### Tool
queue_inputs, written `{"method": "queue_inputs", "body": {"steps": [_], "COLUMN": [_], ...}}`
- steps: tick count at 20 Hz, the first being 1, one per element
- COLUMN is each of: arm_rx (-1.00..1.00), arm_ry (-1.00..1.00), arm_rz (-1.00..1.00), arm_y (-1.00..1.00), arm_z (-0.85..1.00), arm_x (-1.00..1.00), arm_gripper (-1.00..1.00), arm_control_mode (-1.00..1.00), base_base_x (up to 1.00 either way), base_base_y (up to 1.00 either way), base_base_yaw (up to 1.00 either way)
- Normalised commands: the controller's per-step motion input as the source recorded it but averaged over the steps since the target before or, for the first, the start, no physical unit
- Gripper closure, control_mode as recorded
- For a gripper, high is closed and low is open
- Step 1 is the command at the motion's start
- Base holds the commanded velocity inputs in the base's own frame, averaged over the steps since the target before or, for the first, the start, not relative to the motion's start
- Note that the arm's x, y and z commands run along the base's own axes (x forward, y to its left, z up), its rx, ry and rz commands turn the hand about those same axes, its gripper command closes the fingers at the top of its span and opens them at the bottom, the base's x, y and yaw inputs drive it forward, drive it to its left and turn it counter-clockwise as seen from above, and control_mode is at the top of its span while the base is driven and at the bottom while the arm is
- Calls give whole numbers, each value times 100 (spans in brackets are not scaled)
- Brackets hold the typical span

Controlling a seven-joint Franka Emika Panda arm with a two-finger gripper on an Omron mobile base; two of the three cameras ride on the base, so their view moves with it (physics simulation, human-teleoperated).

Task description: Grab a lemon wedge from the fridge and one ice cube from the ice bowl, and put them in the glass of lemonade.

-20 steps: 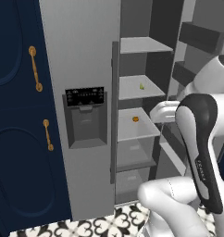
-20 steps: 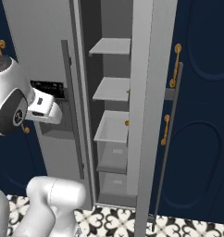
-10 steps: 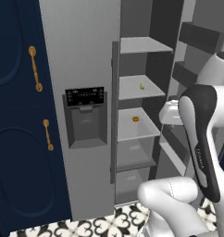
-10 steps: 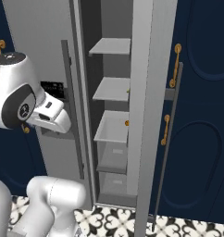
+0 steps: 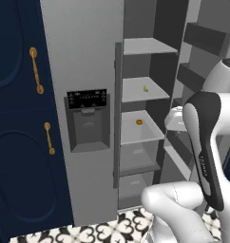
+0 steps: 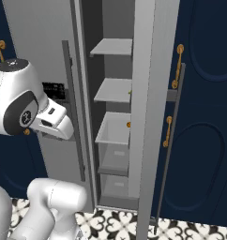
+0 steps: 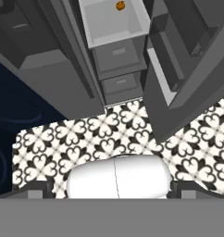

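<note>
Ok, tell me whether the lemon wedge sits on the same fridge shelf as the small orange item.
No, in the left base view the lemon wedge lies on the shelf above the one holding the orange item in the fridge.

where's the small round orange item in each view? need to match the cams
Left base view: small round orange item on the third shelf from the top of the open fridge, right of centre.
Right base view: orange item peeks out at the door edge, on the shelf above the drawers.
Hand view: orange item at the top edge, on the white shelf.
Shared landmark: the two stacked drawers directly below that shelf.
</note>
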Motion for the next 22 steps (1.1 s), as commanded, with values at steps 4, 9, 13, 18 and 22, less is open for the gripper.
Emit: {"method": "queue_inputs", "body": {"steps": [4,9,13,18,22], "arm_rx": [0,0,0,0,0], "arm_ry": [0,0,0,0,0], "arm_rz": [0,0,0,0,0], "arm_y": [0,0,0,0,0], "arm_z": [-2,0,0,0,0], "arm_x": [0,0,0,0,0], "arm_gripper": [-100,-100,-100,-100,-100], "arm_control_mode": [-100,100,100,100,100], "base_base_x": [0,49,71,61,35], "base_base_y": [0,-12,-4,-8,-1], "base_base_yaw": [0,0,-7,-21,-27]}}
